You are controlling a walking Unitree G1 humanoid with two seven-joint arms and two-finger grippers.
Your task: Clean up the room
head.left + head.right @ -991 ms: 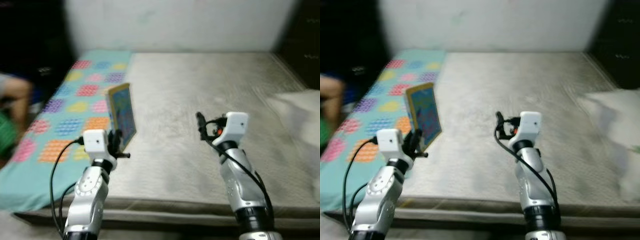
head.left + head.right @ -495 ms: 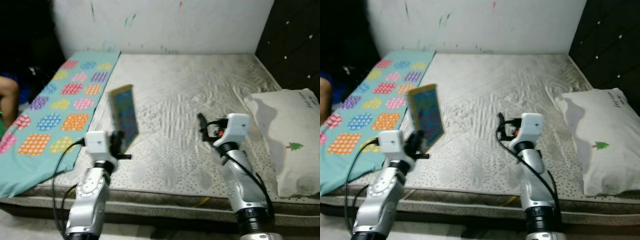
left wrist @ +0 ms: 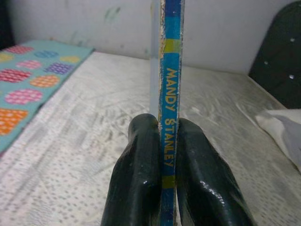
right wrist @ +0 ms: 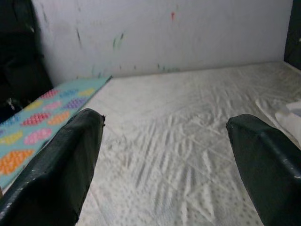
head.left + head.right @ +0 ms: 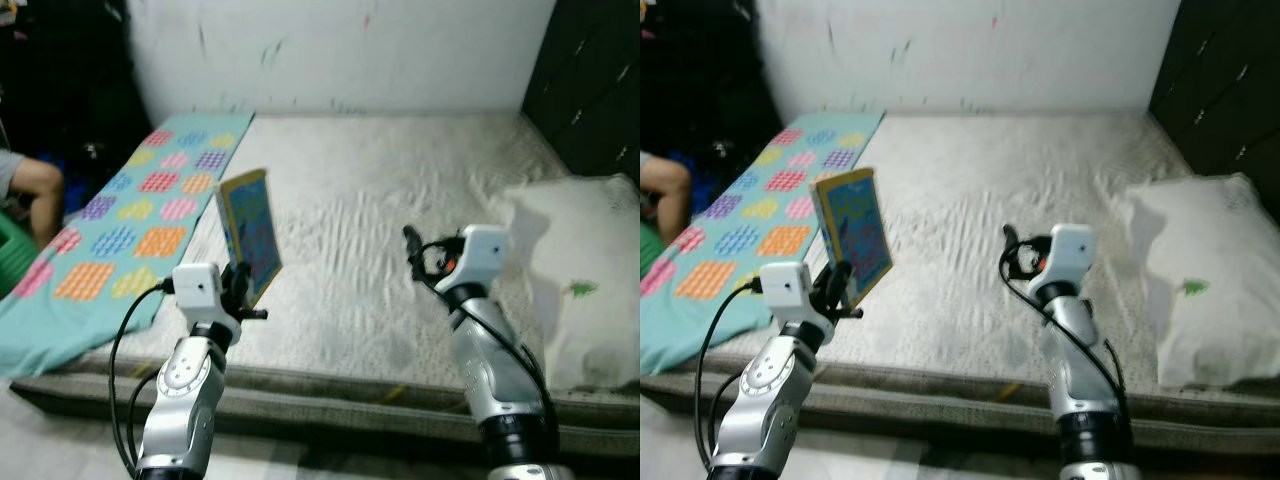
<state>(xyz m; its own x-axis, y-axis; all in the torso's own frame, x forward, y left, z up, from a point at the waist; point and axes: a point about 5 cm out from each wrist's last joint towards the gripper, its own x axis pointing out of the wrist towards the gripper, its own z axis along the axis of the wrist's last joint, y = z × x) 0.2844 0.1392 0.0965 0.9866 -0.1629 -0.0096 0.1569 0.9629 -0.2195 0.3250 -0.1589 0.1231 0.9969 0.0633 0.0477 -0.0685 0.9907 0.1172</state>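
A thin blue and yellow picture book [image 5: 250,236] stands upright over the near left part of the bed, held by its lower edge in my left gripper [image 5: 240,284], which is shut on it. In the left wrist view the book's spine [image 3: 168,94] runs between the two black fingers [image 3: 138,179]. My right gripper [image 5: 412,250] hovers open above the middle of the grey mattress [image 5: 380,190], with nothing between its fingers [image 4: 66,165].
A teal blanket with coloured patches [image 5: 130,220] covers the bed's left side. A white pillow [image 5: 585,260] lies at the right edge. A person's knee [image 5: 40,195] shows at far left. A white wall [image 5: 340,50] stands behind the bed, dark furniture [image 5: 590,80] at right.
The whole picture shifted as the camera moved, the bed sitting slightly lower and further right now. The book stays gripped in my left gripper; the right gripper stays open.
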